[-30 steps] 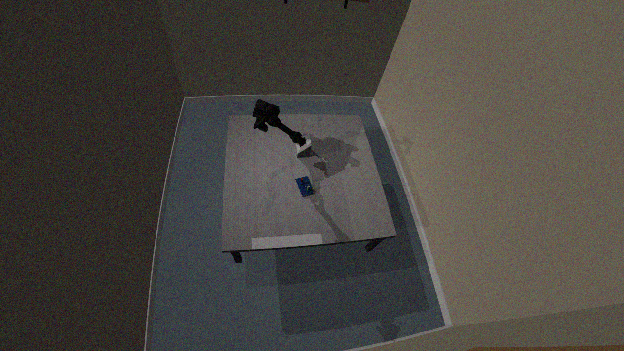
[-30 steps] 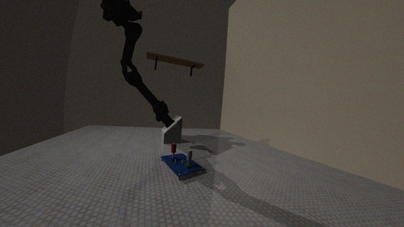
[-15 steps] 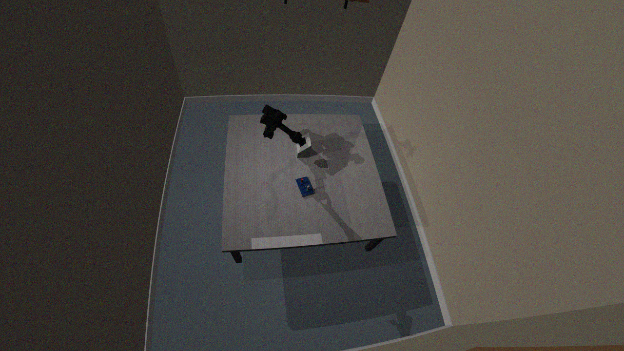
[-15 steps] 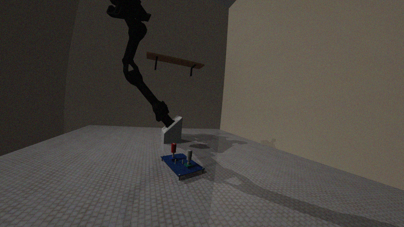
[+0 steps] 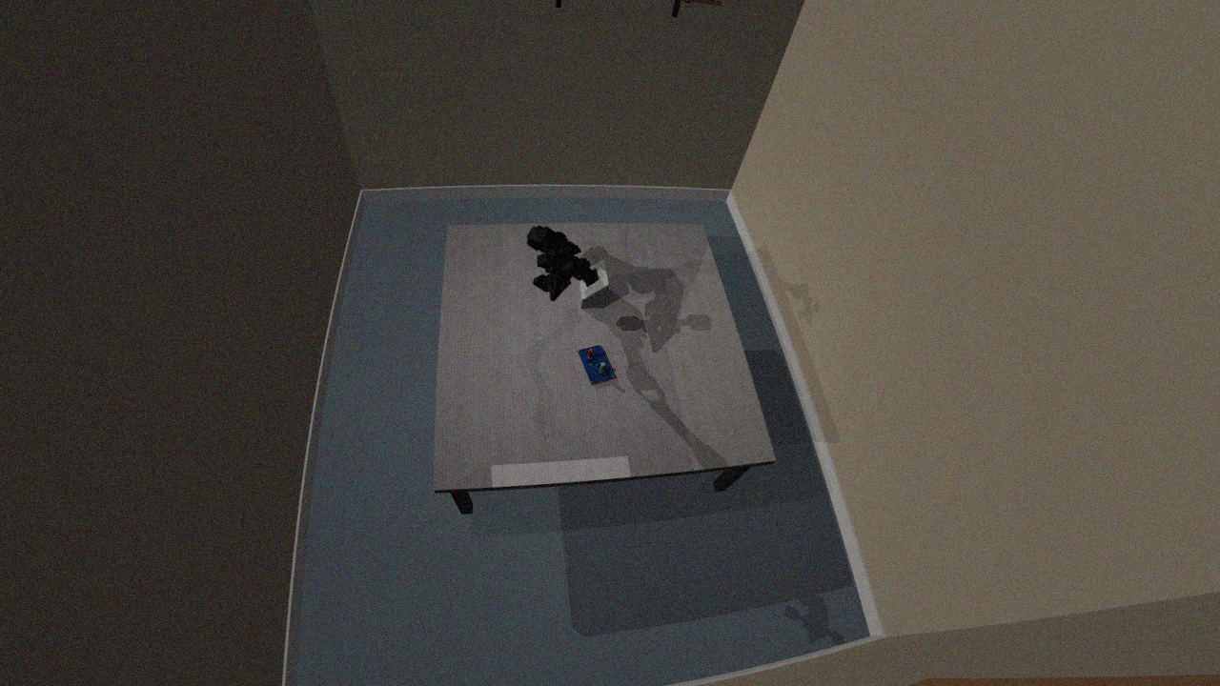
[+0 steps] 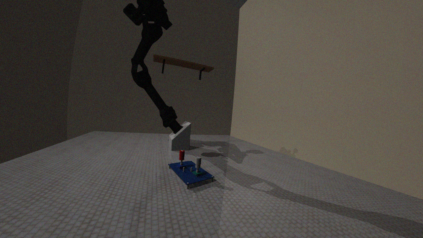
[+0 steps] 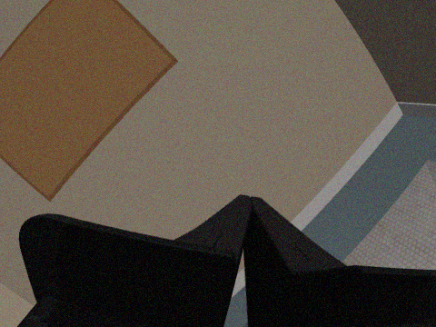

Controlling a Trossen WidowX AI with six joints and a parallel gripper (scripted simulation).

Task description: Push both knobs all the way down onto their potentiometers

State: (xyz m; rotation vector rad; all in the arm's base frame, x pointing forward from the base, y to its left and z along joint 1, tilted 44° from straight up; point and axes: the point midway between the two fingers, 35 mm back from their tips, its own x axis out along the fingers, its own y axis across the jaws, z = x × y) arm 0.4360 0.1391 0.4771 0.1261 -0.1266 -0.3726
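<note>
The blue circuit board [image 5: 594,375] [image 6: 189,178] stands on short legs on the table [image 5: 495,392] [image 6: 88,189]. A red knob [image 5: 591,351] [image 6: 181,155] stands upright on its shaft at the end nearer the arm's base, with bare shaft showing below it. A grey knob [image 5: 601,367] [image 6: 198,162] stands upright over a green potentiometer [image 6: 195,173], also with a short stretch of shaft visible beneath. My gripper [image 7: 251,198] is shut with nothing between its fingertips. It is high above the table, away from the board, and the board is out of the wrist view.
The arm's pale wedge-shaped base [image 6: 180,141] stands behind the board. Two short pins rise from the board between the knobs. A wooden shelf [image 6: 183,62] is on the back wall. An orange-brown panel [image 7: 86,86] shows in the wrist view. Arm shadows cross the table beside the board.
</note>
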